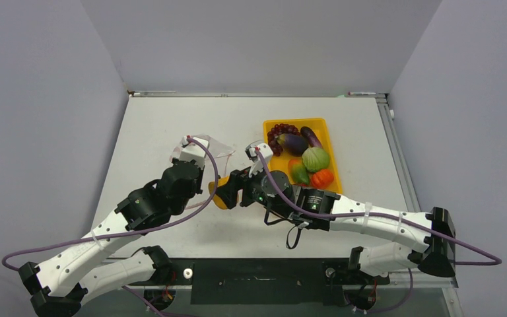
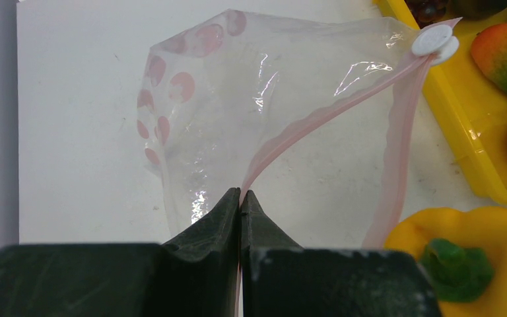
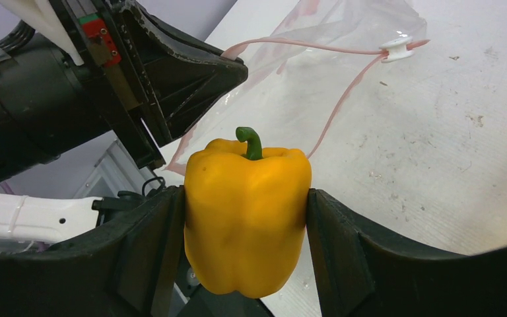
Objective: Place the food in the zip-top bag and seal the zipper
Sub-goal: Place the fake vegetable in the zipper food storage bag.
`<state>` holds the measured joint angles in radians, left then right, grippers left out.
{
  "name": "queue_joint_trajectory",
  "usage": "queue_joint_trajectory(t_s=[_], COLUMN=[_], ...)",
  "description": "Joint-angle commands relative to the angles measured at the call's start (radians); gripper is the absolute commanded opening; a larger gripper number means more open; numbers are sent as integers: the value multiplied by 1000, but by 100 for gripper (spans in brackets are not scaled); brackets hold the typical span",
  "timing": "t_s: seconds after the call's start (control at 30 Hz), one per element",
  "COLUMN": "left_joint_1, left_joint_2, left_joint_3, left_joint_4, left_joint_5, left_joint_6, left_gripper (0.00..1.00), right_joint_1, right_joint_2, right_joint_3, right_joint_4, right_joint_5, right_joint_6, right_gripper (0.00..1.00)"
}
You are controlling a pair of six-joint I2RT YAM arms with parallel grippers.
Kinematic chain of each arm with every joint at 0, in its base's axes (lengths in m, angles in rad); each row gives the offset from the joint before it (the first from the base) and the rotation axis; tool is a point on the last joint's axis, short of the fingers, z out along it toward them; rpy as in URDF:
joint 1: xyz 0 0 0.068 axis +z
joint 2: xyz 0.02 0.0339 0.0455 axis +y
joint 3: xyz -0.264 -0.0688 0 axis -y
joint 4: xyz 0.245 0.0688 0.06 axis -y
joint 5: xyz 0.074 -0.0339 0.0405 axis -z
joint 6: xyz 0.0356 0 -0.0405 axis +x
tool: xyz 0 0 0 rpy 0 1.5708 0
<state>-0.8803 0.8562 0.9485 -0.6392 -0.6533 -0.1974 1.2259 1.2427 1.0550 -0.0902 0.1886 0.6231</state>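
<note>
The zip-top bag (image 2: 237, 99) is held up above the bench (image 1: 171, 125), just left of the yellow tray (image 1: 304, 121). The left hand (image 2: 240, 198) is clamped fully shut on one side of the zipper (image 2: 323, 119), lifting that lip up. The other pink strip runs off separately, so the mouth is gaping open. The two strips meet at the little white slider (image 2: 434, 41), which sits at the end next to the tray. The bag is clear with pink dots on the far side, and you see straight through it to the bench.

The right hand (image 3: 244, 205) has a yellow pepper (image 3: 247, 231) squeezed between its two fingers, which sit partway open and flat against the pepper's sides. The stem is pointing up in the wrist view. It's right beside the left hand, near the bag's open mouth, on the side closer to the arm bases. It's held up above the bench.

The rest of the food is in the tray:
- a dark red grape bunch (image 1: 279, 132) in the far corner
- two purple eggplants (image 1: 294, 143) next to it
- a green round fruit (image 1: 315, 159) in the middle
- a green-and-orange piece (image 1: 299, 173) and a red-orange one (image 1: 322, 178) at the near end
</note>
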Motion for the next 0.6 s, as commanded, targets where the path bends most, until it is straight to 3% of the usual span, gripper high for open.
queue_joint_trajectory(t_s=[0.0,0.57], left_joint_1=[8,15], left_joint_2=[-9,-19], left_joint_3=[16,14], left_joint_4=[29,39], left_joint_5=[7,28], left_joint_6=[3,1], left_gripper=[0,0], right_joint_1=[12,12], right_joint_2=[37,171], right_joint_3=[66,127], right_joint_4=[82,116], right_joint_5=[77,264], right_joint_6=[10,69], right_gripper=[32,31])
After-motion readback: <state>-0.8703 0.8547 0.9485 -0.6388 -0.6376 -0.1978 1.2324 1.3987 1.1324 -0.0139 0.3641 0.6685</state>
